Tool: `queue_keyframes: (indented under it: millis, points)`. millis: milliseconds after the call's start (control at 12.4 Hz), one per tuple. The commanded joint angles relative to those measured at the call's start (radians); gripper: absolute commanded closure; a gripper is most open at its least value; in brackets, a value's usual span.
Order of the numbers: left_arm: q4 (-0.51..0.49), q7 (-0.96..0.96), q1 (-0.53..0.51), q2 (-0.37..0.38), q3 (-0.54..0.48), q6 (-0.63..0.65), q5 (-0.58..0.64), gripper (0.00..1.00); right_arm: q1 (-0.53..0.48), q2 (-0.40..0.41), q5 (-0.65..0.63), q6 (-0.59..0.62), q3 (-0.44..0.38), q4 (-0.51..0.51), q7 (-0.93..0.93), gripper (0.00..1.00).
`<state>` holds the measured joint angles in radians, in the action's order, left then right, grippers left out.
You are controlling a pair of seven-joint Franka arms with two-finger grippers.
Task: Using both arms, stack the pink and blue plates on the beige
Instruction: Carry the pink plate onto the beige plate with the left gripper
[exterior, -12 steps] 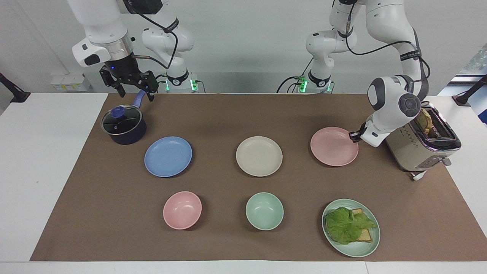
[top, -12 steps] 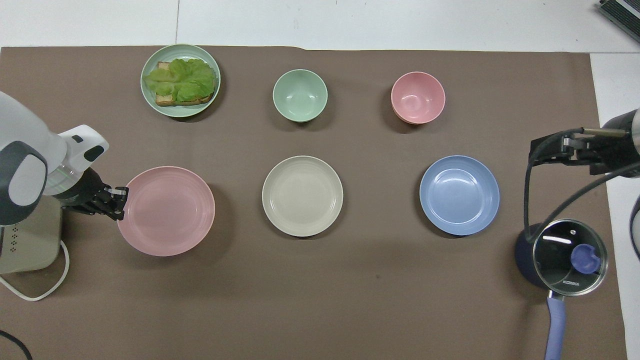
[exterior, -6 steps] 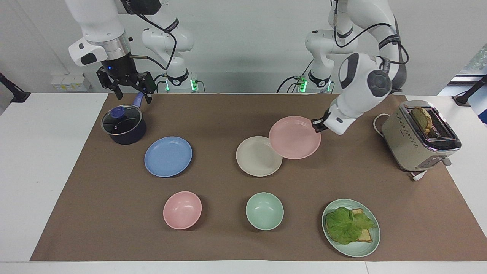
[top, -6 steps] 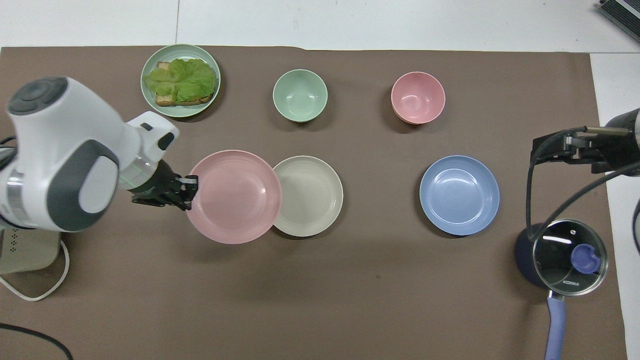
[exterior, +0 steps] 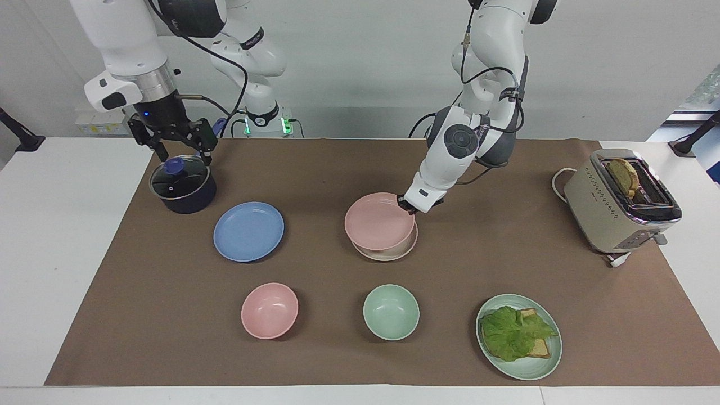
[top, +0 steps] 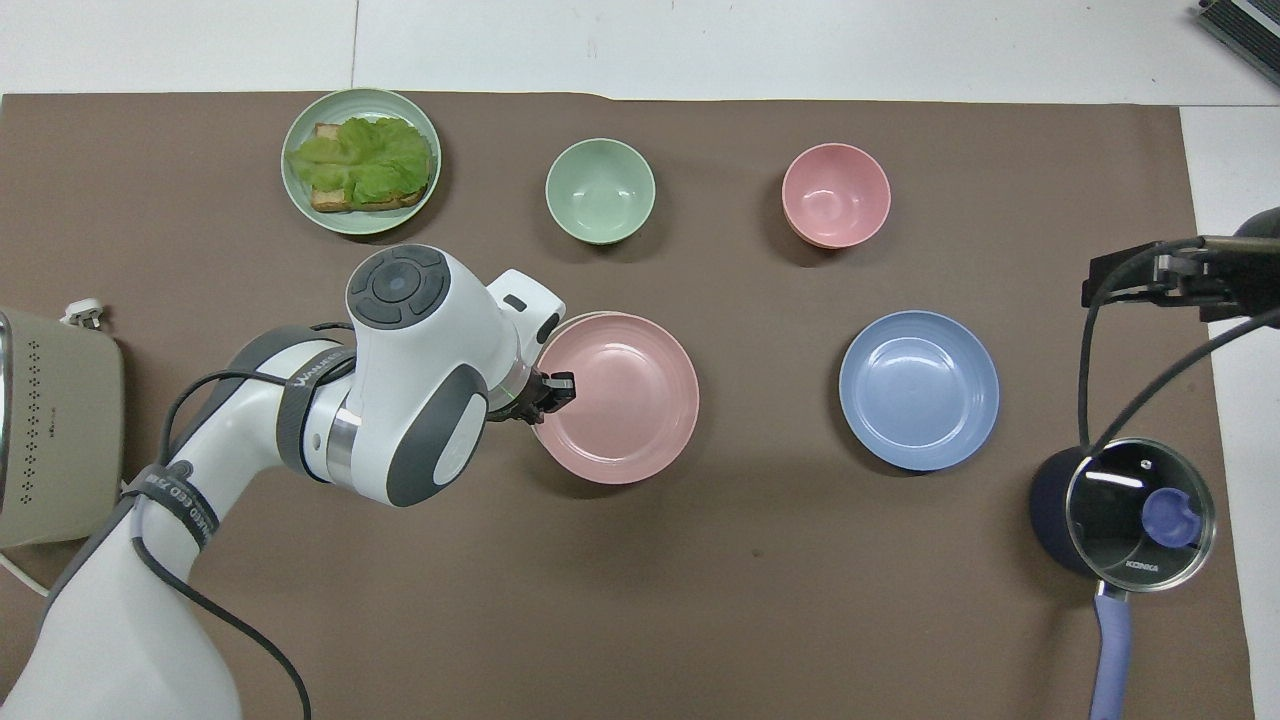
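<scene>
**Pink plate held just over the beige one at the middle of the mat**

The brown mat [exterior: 360,349] covered most of the white table [exterior: 67,253]. The left arm [exterior: 484,73] reached down from its base and bent sharply at the elbow, its forearm sloping toward the mat's middle. The right arm [exterior: 124,34] hung nearly straight down toward its own end of the table and was moving there.

At the left arm's end stood the toaster [exterior: 619,202] with a slice of bread in its slot. At the right arm's end sat the dark saucepan [exterior: 183,188] with a glass lid, its handle pointing toward the robots.

The pink plate [exterior: 378,220] faced hollow side up, slightly tilted, its rim raised on the gripper's side. Being round, it had no long axis. It sat over the beige plate [exterior: 388,253], of which only an edge showed; whether they touched could not be told. The blue plate [exterior: 248,231] lay flat on the mat, well apart, toward the right arm's end.

The left gripper [exterior: 406,206] pinched the pink plate's rim between closed fingers on the side toward its own end. The right gripper [exterior: 172,142] was in the air well beyond the saucepan, on the side away from its handle, with its jaws spread wide, holding nothing.

Farther from the robots lay a green plate [exterior: 520,368] with bread and lettuce, a green bowl [exterior: 391,312] and a pink bowl [exterior: 270,310].
</scene>
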<state>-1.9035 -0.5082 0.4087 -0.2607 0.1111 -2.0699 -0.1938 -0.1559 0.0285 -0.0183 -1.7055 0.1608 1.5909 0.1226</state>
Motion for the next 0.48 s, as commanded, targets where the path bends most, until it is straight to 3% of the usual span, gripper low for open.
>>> queue_keyframes:
  millis: [0,81,242,403]
  points:
    - [-0.025,0.014,-0.002,0.023,-0.010,-0.019,-0.016,0.18,-0.034,0.023,0.029,-0.120,0.000,0.104,-0.066,0.00]
    - [-0.023,0.011,-0.004,0.021,-0.011,-0.018,-0.016,0.00,-0.046,0.046,0.029,-0.144,0.000,0.124,-0.083,0.00]
    - [-0.014,0.025,-0.014,0.027,-0.019,-0.001,-0.013,0.00,-0.070,0.071,0.061,-0.210,0.000,0.179,-0.130,0.00]
    - [0.023,0.046,-0.091,0.049,-0.022,0.072,-0.001,0.00,-0.077,0.082,0.070,-0.310,0.000,0.263,-0.153,0.00]
